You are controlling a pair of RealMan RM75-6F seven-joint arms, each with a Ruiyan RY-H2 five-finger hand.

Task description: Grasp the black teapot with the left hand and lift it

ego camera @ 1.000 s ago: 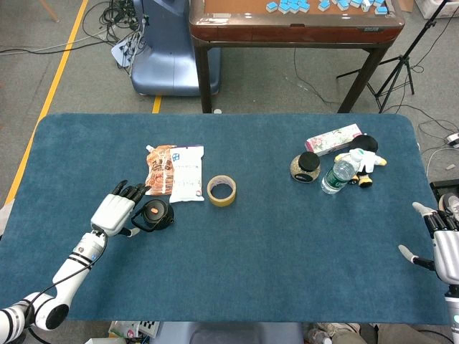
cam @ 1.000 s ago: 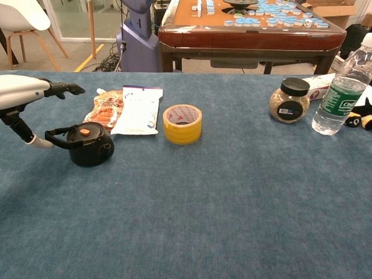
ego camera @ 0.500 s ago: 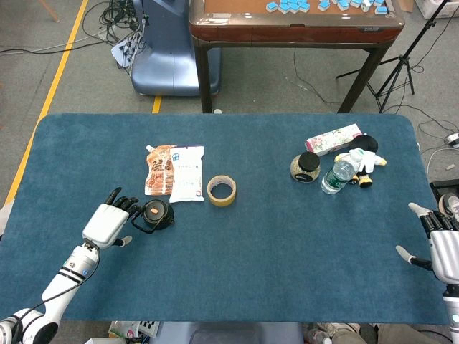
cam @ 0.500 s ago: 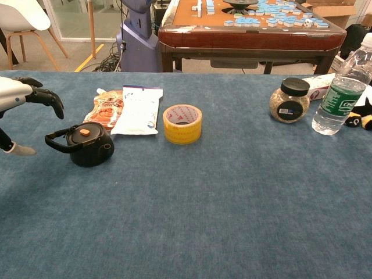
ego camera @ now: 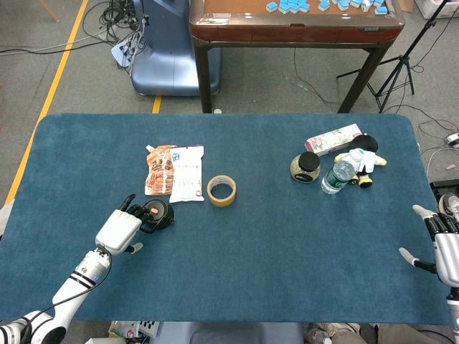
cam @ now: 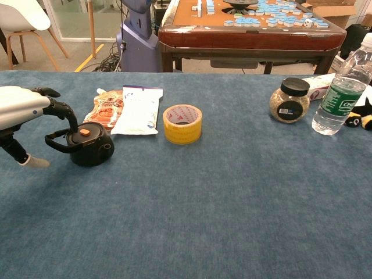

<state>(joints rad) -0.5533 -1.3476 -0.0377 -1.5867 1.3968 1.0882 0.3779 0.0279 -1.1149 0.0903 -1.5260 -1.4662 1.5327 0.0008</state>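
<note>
The black teapot (ego camera: 159, 213) (cam: 90, 146), with an orange knob on its lid, stands upright on the blue table cover (ego camera: 272, 236), its handle pointing left. My left hand (ego camera: 123, 228) (cam: 26, 107) is right beside it on the left. The fingers (cam: 65, 111) curve down over the handle, their tips at its top by the lid. The thumb (cam: 34, 161) hangs apart, lower left, closed on nothing. The teapot rests on the table. My right hand (ego camera: 445, 251) hovers at the table's right edge, fingers spread and empty.
Two snack pouches (ego camera: 176, 170) (cam: 125, 109) lie just behind the teapot, and a yellow tape roll (ego camera: 221, 190) (cam: 182, 123) sits to its right. A jar (ego camera: 306, 166), water bottle (ego camera: 340, 172), box and plush toy cluster at the far right.
My left hand drew back to the left, then came in again; its fingers now hook over the teapot's handle. The teapot has stayed put. The right hand barely moved.
</note>
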